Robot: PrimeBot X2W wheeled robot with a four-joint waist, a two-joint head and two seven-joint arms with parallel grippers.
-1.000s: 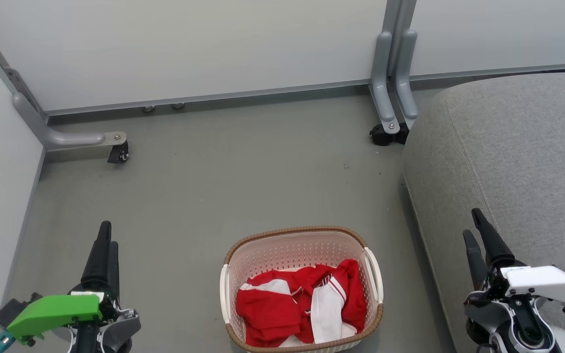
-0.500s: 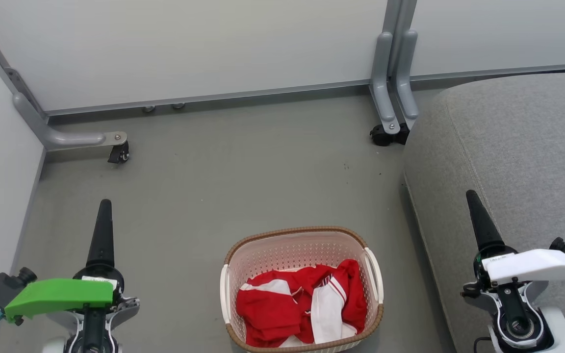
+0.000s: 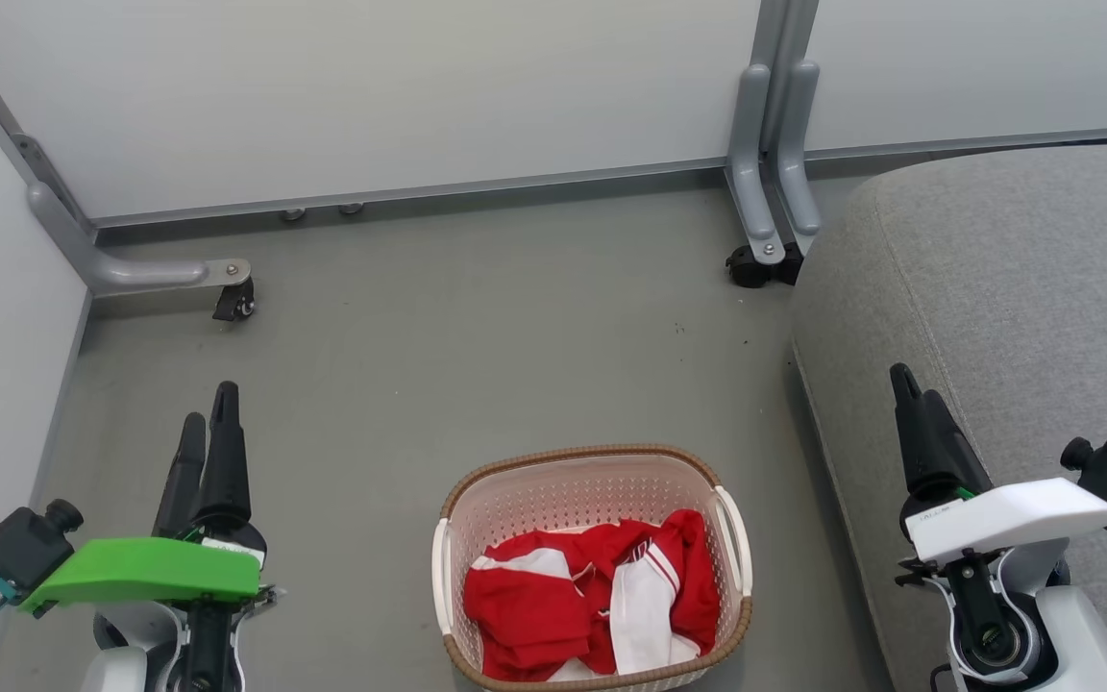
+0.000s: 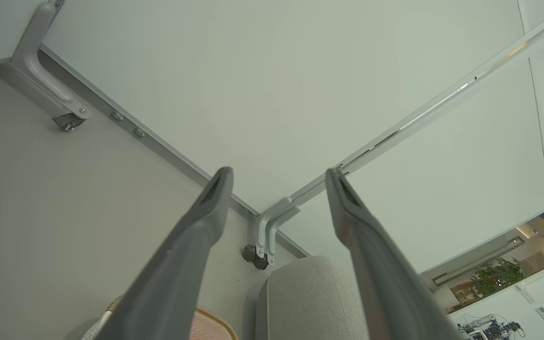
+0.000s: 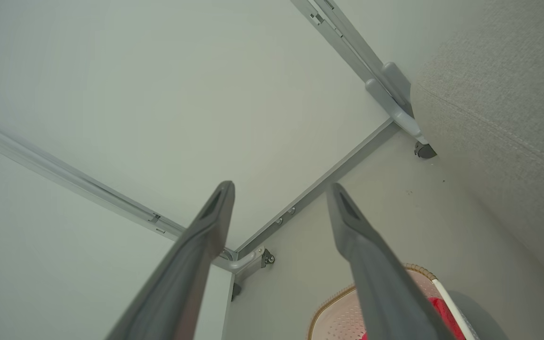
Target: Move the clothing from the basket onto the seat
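Place: a robot test bay in a lab or office building, dressed as a living-room corner.
Walls: plain white partition panels (image 3: 419, 96) in grey frames, standing on curved grey feet (image 3: 131, 272) with small black castors (image 3: 233, 303).
Floor: bare, smooth grey floor (image 3: 477, 365).
Home props: a grey fabric sofa (image 3: 1015, 288); a laundry basket (image 3: 578, 450) of red and white clothes (image 3: 525, 605).
Past the panels: in the left wrist view, a lit room with green plants (image 4: 489, 278) and what looks like another robot arm (image 4: 487, 325).

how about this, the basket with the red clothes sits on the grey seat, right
No. The basket with the red clothes sits on the floor, left of the grey seat, as the head view shows.
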